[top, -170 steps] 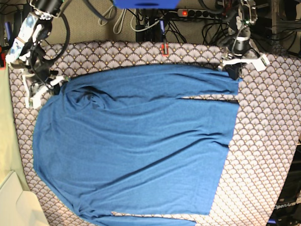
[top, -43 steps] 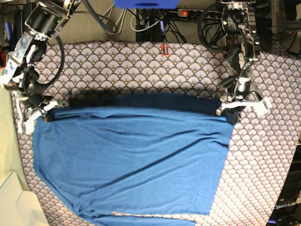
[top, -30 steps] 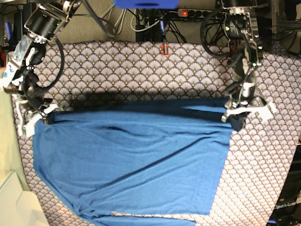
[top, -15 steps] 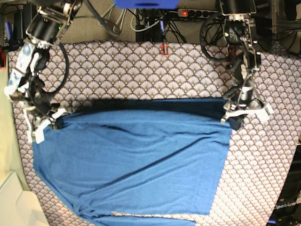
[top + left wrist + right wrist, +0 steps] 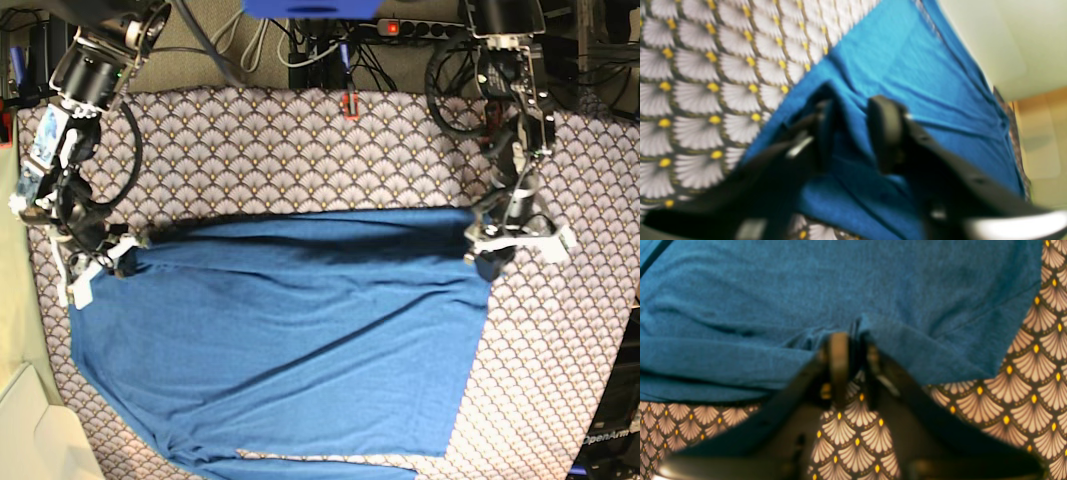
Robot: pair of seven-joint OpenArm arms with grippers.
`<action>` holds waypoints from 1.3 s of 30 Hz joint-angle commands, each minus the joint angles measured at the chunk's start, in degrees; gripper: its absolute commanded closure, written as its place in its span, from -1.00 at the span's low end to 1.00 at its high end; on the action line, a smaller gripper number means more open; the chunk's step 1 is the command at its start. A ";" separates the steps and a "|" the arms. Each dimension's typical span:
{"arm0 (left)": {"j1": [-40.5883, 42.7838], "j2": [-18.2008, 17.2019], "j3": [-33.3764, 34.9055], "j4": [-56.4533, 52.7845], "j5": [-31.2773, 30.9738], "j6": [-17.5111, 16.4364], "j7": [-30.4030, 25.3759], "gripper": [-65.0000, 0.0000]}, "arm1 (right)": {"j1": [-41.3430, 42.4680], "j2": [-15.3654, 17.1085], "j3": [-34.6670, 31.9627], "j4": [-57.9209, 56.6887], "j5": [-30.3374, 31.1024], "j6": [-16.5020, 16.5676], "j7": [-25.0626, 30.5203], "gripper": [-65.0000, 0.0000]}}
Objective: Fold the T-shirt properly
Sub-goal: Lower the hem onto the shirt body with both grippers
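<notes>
Blue knit T-shirt (image 5: 290, 340) lies flat on the scallop-patterned table cloth (image 5: 300, 150), its far edge doubled over onto the body, judged a first lengthwise fold. Left gripper (image 5: 853, 133) stands with jaws apart over the fabric, nothing pinched. Right gripper (image 5: 850, 366) has its jaws nearly together on a raised ridge of cloth; whether pinched, cannot tell. Fabric soft, lightly creased.

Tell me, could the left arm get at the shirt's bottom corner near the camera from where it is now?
Probably yes. The left gripper sits at the far corner of the T-shirt, and only bare patterned table cloth lies alongside the edge leading there; nothing blocks it.
</notes>
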State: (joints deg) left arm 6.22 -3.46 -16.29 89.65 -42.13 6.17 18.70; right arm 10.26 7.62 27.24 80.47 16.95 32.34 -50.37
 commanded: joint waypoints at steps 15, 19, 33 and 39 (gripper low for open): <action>1.39 -1.15 -0.01 1.74 -0.46 -1.21 -0.90 -0.30 | 0.24 1.66 1.55 1.69 1.20 0.50 1.18 -0.07; 2.27 -1.41 -0.01 1.12 -0.20 -1.03 -0.98 -0.30 | -0.55 1.66 3.04 4.15 1.20 0.50 1.09 -0.08; 6.92 -0.80 -5.20 -0.37 -0.55 -1.03 -0.90 -0.30 | -2.66 1.57 3.22 4.32 1.20 0.59 1.18 -0.08; 5.08 1.57 -5.20 -5.56 -0.55 -1.30 -0.90 -0.30 | -2.83 1.57 3.22 4.32 1.20 0.59 1.18 -0.07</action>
State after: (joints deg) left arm 11.60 -1.76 -21.50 83.48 -42.26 4.84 17.26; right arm 6.61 8.36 30.30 83.66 17.26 32.56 -50.37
